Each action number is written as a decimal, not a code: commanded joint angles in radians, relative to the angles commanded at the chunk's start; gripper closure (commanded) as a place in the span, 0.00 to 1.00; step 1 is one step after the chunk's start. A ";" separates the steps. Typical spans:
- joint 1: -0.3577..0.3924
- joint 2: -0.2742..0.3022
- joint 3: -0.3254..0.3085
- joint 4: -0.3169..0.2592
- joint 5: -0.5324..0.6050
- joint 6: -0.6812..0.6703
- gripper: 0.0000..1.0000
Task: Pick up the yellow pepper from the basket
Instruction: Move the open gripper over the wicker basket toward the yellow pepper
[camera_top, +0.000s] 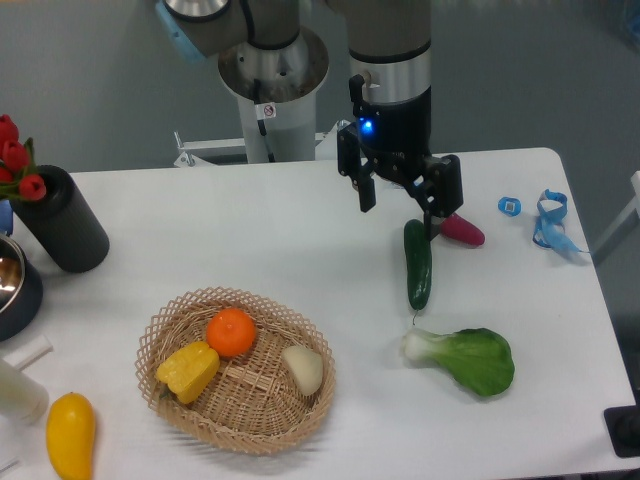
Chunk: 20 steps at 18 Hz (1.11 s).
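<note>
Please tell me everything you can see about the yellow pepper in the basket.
The yellow pepper is small, blocky and bright yellow, with lobed, ridged sides and a slightly shiny skin. It lies on its side in the left part of the round woven basket, close to the rim. Its upper right end touches, or almost touches, the orange. The gripper is far away, above the table, and nothing holds the pepper.

The small sticker (267, 110) on the robot base is illegible.

Setting: robotics lab.
Arm (385, 60): pedestal-mounted at 12 o'clock, behind a white table (250, 220).
Props: toy produce around a basket (240, 410) at 7 o'clock.
Backdrop: plain grey floor.
</note>
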 joint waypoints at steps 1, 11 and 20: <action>-0.002 0.000 -0.002 0.000 0.002 -0.002 0.00; -0.008 0.024 -0.090 0.067 -0.011 -0.008 0.00; -0.041 0.018 -0.181 0.230 -0.012 -0.161 0.00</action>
